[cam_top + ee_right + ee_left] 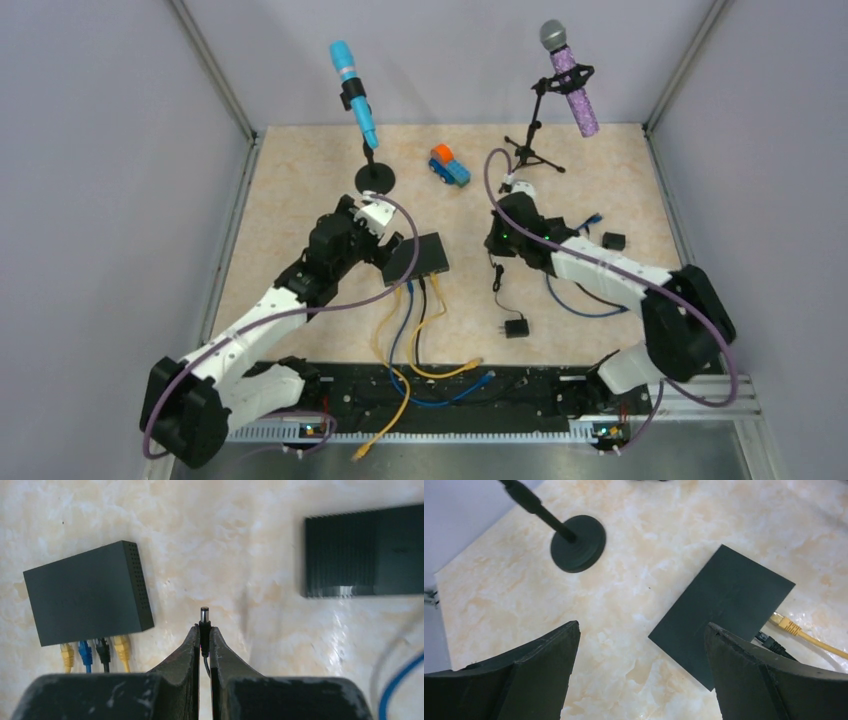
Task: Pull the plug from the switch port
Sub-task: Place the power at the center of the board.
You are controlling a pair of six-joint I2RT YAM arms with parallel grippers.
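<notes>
The black switch lies flat mid-table, with yellow, blue and black network cables plugged into its near side. My right gripper is shut on a small black barrel plug. Its metal tip pokes out past the fingertips, free of the switch and some way to its right. The plug's thin cord runs to a black adapter. My left gripper hangs open above the switch, one finger over its corner, holding nothing.
A blue microphone's round stand base sits behind the switch. A purple microphone on a tripod and a toy truck stand further back. A ribbed black box lies right of the plug. Loose cables trail over the near edge.
</notes>
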